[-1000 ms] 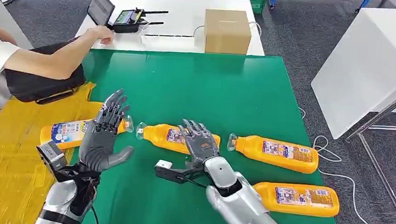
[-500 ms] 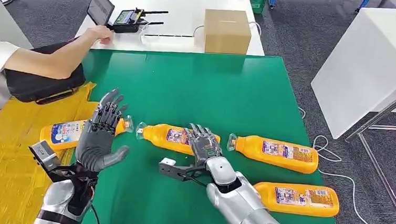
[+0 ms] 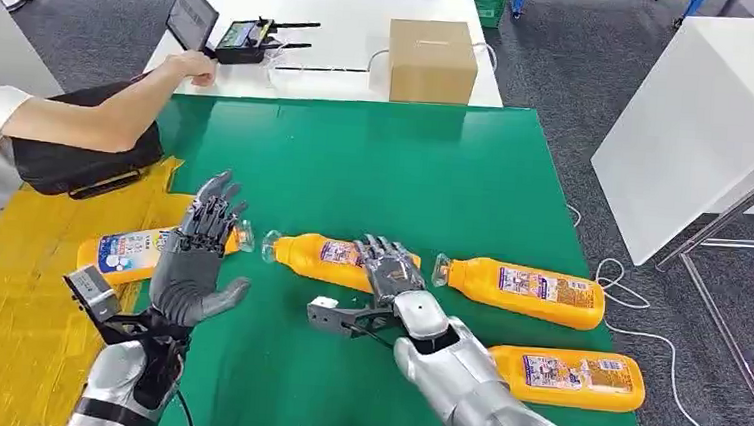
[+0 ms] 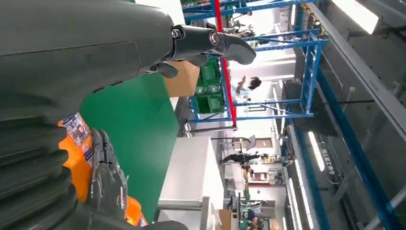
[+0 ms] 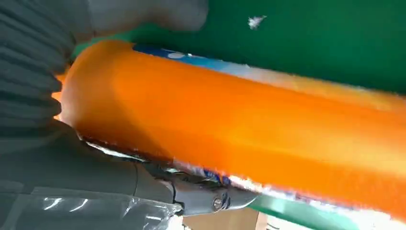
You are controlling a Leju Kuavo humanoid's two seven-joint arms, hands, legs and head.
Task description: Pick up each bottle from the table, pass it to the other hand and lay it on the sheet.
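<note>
Since a second ago our right hand [image 3: 390, 270] moved slightly forward and came down over the middle bottle [image 3: 322, 256] lying on the green table [image 3: 436, 167]; our left hand [image 3: 194, 260] waited open, holding nothing, so lifting could follow.

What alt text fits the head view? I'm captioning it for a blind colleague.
The robot's right hand lies over an orange bottle lying on a green table; its left hand is raised open beside it. Another bottle lies on the yellow sheet.
</note>
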